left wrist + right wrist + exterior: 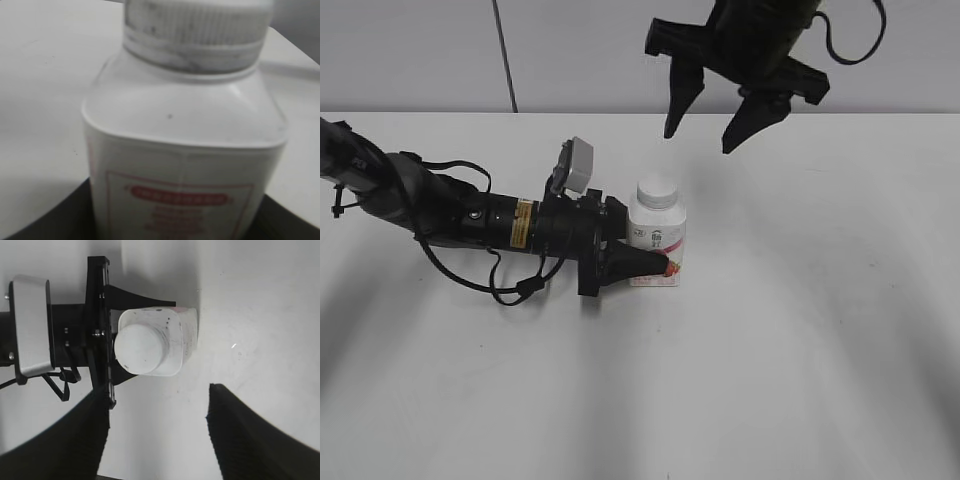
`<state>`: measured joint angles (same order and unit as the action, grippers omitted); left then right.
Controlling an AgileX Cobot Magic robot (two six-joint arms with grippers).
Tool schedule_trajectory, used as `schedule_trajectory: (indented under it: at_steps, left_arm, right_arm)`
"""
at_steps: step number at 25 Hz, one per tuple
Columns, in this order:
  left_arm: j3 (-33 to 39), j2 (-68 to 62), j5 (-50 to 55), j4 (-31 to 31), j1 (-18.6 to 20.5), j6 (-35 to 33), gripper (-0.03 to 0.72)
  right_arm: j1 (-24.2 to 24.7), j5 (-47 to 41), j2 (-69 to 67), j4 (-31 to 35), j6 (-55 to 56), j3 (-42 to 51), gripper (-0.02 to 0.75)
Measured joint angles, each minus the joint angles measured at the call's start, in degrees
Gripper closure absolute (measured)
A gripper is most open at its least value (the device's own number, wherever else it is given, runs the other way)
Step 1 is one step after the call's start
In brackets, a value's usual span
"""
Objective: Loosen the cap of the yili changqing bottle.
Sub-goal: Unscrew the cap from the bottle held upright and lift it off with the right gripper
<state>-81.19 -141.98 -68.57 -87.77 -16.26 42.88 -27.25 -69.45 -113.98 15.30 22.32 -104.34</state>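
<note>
Fingers of the left gripper (pixel 655 262) clamp the yili changqing bottle (pixel 657 243) upright on the white table (pixel 800 330) (cap (pixel 657 190) on). Right gripper (pixel 716 126) hangs above, jaws spread, empty.

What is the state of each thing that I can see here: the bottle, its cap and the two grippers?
yili changqing bottle: upright on the table, held at its lower body.
cap: on the neck, nothing touching it.
left gripper: closed on the bottle from the side.
right gripper: open, in the air above the bottle, holding nothing.
</note>
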Motion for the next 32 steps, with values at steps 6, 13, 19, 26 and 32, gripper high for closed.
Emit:
schedule_trajectory:
  at_steps: [6,13,19,26,32]
  left_arm:
    - [0.00,0.00,0.00,0.07,0.00,0.00,0.276]
    - [0.00,0.00,0.05,0.12,0.00,0.00,0.276]
    - [0.00,0.00,0.00,0.12,0.00,0.00,0.276]
    - [0.00,0.00,0.05,0.12,0.00,0.00,0.276]
    - [0.00,0.00,0.05,0.12,0.00,0.00,0.276]
  right_arm:
    - [-2.13,0.00,-4.89,0.02,2.22,-3.66,0.226]
    - [-3.43,-0.15,-7.62,0.02,3.58,-4.63,0.225]
    - [-3.43,-0.23,-9.57,-0.49,3.83,-5.59,0.225]
    - [-3.43,-0.27,-9.76,-2.23,3.88,-5.70,0.225]
    - [-3.43,-0.27,-10.54,-1.52,3.88,-5.70,0.225]
